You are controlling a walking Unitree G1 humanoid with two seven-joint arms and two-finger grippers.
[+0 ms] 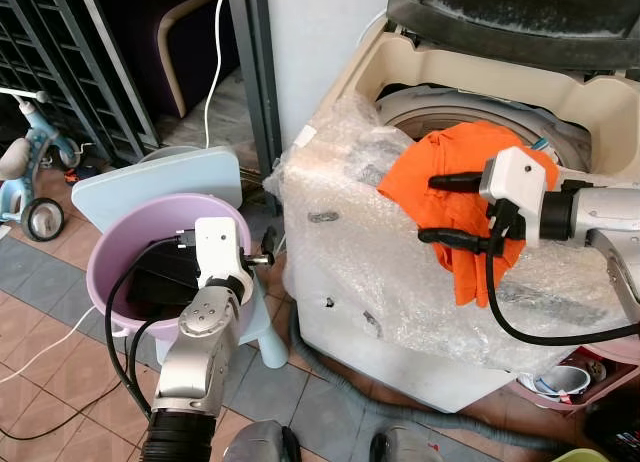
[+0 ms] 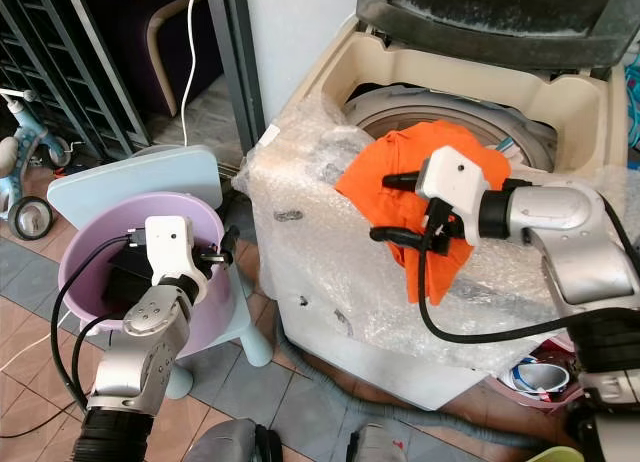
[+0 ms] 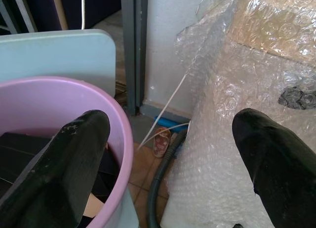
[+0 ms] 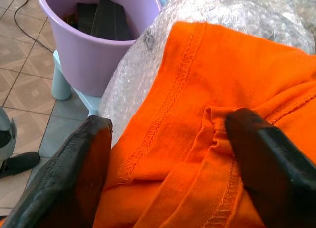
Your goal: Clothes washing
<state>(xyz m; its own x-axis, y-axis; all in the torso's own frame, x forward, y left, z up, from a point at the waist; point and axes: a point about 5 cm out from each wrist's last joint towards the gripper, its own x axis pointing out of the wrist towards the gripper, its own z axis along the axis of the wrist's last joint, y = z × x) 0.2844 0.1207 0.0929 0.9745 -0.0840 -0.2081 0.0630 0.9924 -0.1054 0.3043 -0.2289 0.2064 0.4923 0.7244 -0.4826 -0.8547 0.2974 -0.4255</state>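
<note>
Tiled floor below; centre-right, an orange garment [image 1: 462,207] drapes over the washing machine [image 1: 400,282] rim, not yet in. Right gripper [image 1: 437,208] wide beside it; left gripper [image 3: 168,154] wide over purple basin [image 1: 120,257].

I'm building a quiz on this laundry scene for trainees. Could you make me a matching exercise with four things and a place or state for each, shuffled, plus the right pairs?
Things:
1. orange garment
2. purple bucket
3. bubble wrap
4. left gripper

Places or states:
A. covers the washing machine's front
B. open, above the bucket's rim
C. draped over the washer's front edge, between the right gripper's open fingers
D. stands on a pale blue stool, dark items inside

Pairs: 1-C, 2-D, 3-A, 4-B
</note>
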